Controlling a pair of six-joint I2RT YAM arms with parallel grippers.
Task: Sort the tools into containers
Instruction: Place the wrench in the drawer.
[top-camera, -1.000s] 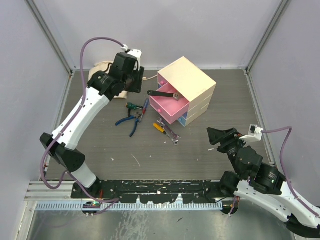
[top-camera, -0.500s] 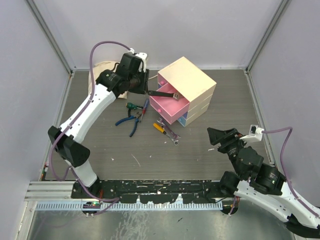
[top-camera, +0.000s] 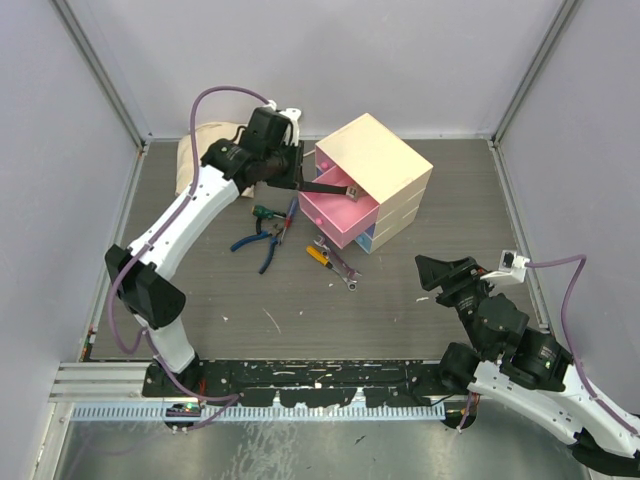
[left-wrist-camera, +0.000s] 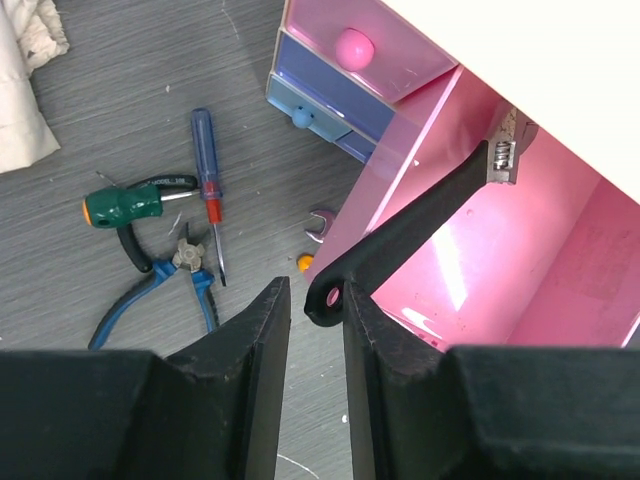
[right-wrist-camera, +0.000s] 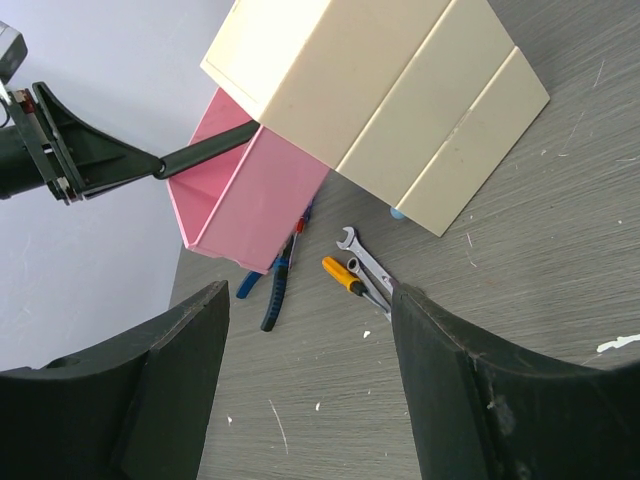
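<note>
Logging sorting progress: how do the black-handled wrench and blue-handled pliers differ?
The wrench has one black handle; the pliers two blue ones. The wrench rests tilted in the open pink drawer, its handle end inside the left gripper; the pliers lie flat on the table. Both are hand tools.

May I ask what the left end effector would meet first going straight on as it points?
The black wrench, whose handle end lies between its fingers; beyond that, probably the pink drawer.

Lab enclosure: plain panel walls, aluminium framing.
</note>
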